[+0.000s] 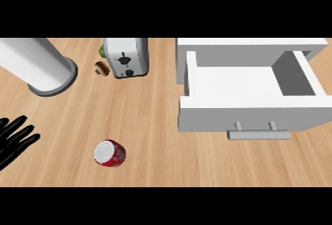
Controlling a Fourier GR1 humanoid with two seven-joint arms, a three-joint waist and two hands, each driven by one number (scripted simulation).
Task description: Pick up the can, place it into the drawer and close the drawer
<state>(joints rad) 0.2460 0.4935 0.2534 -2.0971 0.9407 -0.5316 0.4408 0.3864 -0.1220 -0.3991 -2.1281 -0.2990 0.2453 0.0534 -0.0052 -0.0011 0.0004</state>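
A red can (110, 153) with a silver top stands on the wooden counter at the lower left of centre. The white drawer (250, 115) is pulled open at the right, its inside bare, with a grey handle (258, 134) on its front. My left hand (13, 137) shows at the left edge, open with fingers spread upward, well left of the can and apart from it. My right hand does not show.
A silver toaster (126, 57) stands at the back centre, with a small brown item (101, 68) and a green item (102, 50) beside it. A large grey cylinder (37, 67) lies at the back left. Bare wood lies between can and drawer.
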